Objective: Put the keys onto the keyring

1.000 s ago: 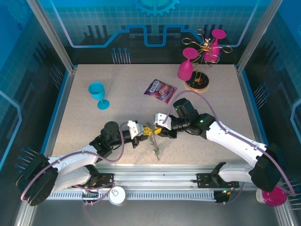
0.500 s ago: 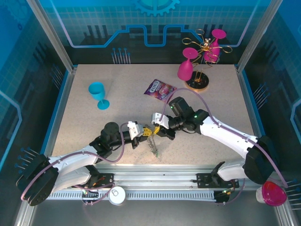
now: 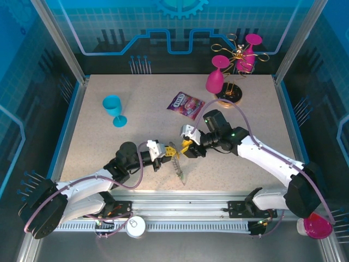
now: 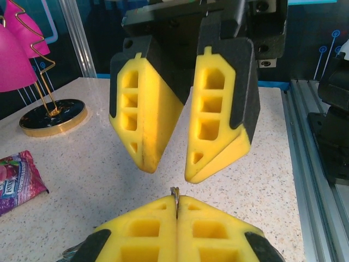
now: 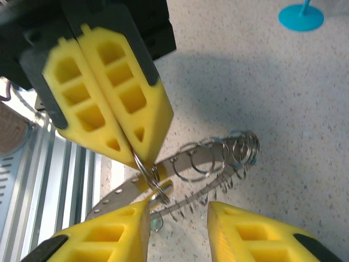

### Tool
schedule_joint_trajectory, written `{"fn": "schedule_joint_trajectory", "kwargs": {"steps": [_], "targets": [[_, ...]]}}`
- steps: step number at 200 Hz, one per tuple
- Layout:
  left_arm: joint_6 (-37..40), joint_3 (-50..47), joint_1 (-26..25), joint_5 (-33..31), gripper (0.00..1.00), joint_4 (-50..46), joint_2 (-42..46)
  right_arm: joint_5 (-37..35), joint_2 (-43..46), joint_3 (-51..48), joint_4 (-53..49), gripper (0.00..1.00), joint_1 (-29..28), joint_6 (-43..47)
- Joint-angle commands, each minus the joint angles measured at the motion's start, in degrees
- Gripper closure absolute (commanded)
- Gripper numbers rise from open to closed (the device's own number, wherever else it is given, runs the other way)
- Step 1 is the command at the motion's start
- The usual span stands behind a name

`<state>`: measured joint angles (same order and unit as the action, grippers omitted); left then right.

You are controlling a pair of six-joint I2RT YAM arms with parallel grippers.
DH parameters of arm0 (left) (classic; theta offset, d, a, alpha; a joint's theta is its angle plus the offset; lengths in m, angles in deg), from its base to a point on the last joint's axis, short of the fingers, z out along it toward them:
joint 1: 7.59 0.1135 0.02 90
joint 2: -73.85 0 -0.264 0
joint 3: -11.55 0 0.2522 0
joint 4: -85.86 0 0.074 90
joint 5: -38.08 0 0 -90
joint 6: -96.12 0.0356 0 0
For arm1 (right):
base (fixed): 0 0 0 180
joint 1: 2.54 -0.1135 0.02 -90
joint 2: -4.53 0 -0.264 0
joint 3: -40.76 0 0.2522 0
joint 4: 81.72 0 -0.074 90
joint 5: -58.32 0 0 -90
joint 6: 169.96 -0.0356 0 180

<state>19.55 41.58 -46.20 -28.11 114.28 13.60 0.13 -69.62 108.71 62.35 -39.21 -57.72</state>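
The keyring (image 3: 179, 168) hangs just above the table near the front middle. It is a flat grey ring (image 5: 180, 159) seen almost edge-on, with several wire loops round its rim. My left gripper (image 3: 168, 153) is shut on one of those loops; a thin metal edge (image 4: 175, 192) pokes out between its pads. My right gripper (image 3: 187, 146) faces the left one from the right. It stands open (image 5: 177, 210), and its left pad is close beside the keyring.
A blue goblet (image 3: 113, 106) stands at the left. A purple candy bag (image 3: 185, 105) lies behind the grippers. Further back right is the gold wire stand on its round base (image 3: 228, 96) with pink goblets (image 3: 215, 81). The table's front rail is close below the keyring.
The right gripper was shut close against the left gripper; it has now opened and drawn back slightly to the right. The left gripper and the keyring have barely moved.
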Motion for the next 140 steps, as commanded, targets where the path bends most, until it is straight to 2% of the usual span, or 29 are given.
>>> {"fn": "schedule_joint_trajectory", "kwargs": {"steps": [1, 42, 63, 96, 119, 140], "targets": [[-1.08, -0.45, -0.15, 0.59, 1.00, 5.09, 0.60, 3.99, -0.35, -0.53, 2.19, 0.65, 0.54, -0.45], [-2.22, -0.79, -0.13, 0.95, 1.00, 7.21, -0.09, 8.16, -1.54, -1.28, 5.20, 0.66, 0.46, -1.20], [-2.60, -0.77, -0.10, 1.06, 1.00, 8.01, -0.53, 8.86, -2.48, -1.37, 6.22, 0.70, 0.45, -1.22], [-3.28, -0.97, -0.12, 1.13, 1.00, 9.13, -1.05, 10.75, -3.83, -1.86, 10.20, 0.80, 0.51, -2.41], [-3.24, -1.09, -0.14, 0.51, 1.00, 9.13, -0.97, 11.21, -3.64, -2.29, 12.04, 1.00, 0.46, -2.38], [-2.90, -1.24, -0.09, -2.02, 1.00, 7.42, -0.34, 9.20, -2.52, -1.96, 9.33, 1.00, 0.50, -0.46]]}}
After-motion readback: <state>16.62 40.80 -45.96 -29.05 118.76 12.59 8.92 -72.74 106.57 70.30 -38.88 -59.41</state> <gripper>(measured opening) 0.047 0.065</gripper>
